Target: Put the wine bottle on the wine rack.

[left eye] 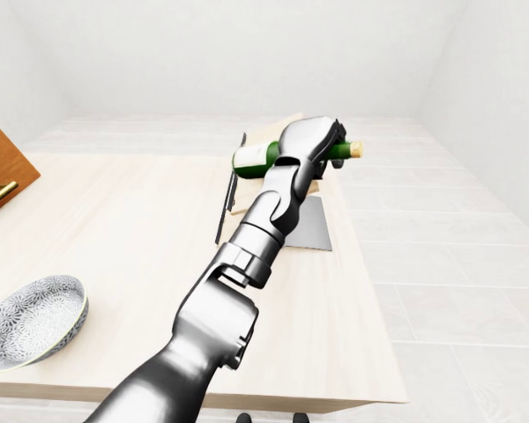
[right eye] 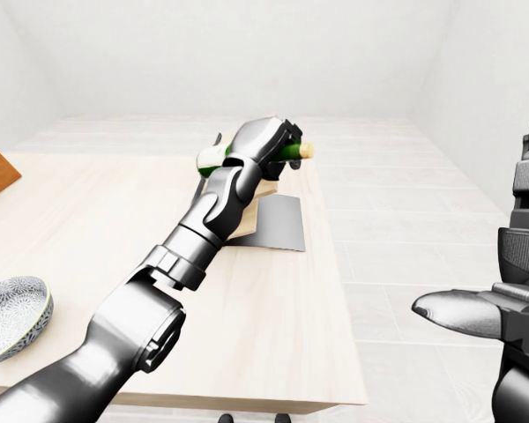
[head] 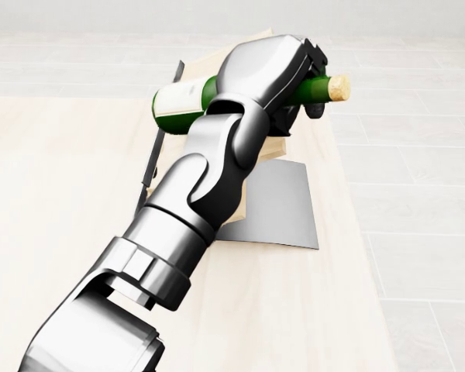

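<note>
A green wine bottle [head: 180, 104] with a white label and a cork lies level in my left hand [head: 301, 99], whose fingers are closed round its shoulder and neck. It is held right over the wine rack [head: 282, 203], a light wooden frame with a grey metal plate and a dark side bar, at the far right of the table in the head view. I cannot tell whether the bottle touches the rack. My right hand [right eye: 463, 315] shows at the right edge of the right-eye view, off the table, fingers extended and holding nothing.
A patterned grey bowl [left eye: 31, 319] sits near the table's lower left corner. A brown wooden cabinet [left eye: 0, 172] with brass handles stands at the left edge. The pale wood table [left eye: 115, 229] ends just right of the rack, with tiled floor beyond.
</note>
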You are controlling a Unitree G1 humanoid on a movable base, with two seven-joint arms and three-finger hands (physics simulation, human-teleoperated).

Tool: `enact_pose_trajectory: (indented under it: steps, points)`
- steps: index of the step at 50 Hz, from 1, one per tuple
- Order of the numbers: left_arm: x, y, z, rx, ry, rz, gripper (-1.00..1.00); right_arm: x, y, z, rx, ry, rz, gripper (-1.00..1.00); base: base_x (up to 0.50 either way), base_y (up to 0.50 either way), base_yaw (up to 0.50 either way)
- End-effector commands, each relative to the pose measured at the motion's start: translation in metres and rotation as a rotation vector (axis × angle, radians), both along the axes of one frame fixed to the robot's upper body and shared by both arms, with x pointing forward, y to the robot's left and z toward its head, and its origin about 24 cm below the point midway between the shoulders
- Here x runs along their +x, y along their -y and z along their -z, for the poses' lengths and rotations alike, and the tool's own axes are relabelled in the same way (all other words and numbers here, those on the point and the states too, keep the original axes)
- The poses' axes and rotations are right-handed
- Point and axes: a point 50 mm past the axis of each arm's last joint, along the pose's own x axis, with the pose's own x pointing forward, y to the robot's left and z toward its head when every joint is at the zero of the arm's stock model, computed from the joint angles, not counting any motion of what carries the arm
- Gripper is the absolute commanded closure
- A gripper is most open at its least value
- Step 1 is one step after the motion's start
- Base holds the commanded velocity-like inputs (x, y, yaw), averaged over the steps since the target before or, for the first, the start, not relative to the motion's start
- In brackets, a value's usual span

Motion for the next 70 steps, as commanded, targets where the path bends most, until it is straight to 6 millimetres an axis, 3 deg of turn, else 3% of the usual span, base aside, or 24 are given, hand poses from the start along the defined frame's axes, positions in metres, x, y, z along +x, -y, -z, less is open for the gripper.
enact_pose_trajectory:
  steps: [1,13,27,45,48,50,51,56,63,70]
  points:
    - [0.0052,-0.0111,0.023,-0.039,-0.042,-0.057,0.54,0.0003,0.0002,-0.0019,0.008,-0.016,-0.006,-1.0,0.0,0.0,0.0]
    - [0.0056,-0.0118,0.0218,-0.046,-0.037,-0.061,0.15,0.0019,-0.0011,-0.005,0.021,-0.036,-0.019,-1.0,0.0,0.0,0.0]
    - [0.0058,-0.0119,0.021,-0.043,-0.03,-0.064,0.19,0.0015,-0.0009,-0.0069,0.025,-0.034,-0.022,-1.0,0.0,0.0,0.0]
    - [0.0055,-0.0126,0.0166,-0.043,-0.01,-0.064,0.0,0.0026,-0.0023,-0.0091,0.027,-0.042,-0.034,-1.0,0.0,0.0,0.0]
    - [0.0049,-0.0125,0.016,-0.044,-0.006,-0.063,-0.18,0.0025,-0.0025,-0.0097,0.025,-0.043,-0.038,-1.0,0.0,0.0,0.0]
    - [0.005,-0.0127,0.016,-0.045,-0.006,-0.063,-0.38,0.0024,-0.0026,-0.0104,0.023,-0.043,-0.042,-1.0,0.0,0.0,0.0]
    - [0.0051,-0.013,0.0152,-0.047,-0.002,-0.065,-0.58,0.0023,-0.0026,-0.0106,0.023,-0.043,-0.043,-1.0,0.0,0.0,0.0]
    - [0.0053,-0.0131,0.0146,-0.048,-0.002,-0.065,-0.56,0.0023,-0.0027,-0.011,0.022,-0.043,-0.045,-1.0,0.0,0.0,0.0]
    - [0.0038,-0.0121,0.0154,-0.039,0.002,-0.059,-0.82,0.0018,-0.002,-0.0109,0.025,-0.041,-0.04,-1.0,0.0,0.0,0.0]
    - [0.0027,-0.0117,0.0163,-0.033,0.002,-0.054,-0.84,0.0014,-0.0017,-0.0115,0.025,-0.039,-0.04,-1.0,0.0,0.0,0.0]
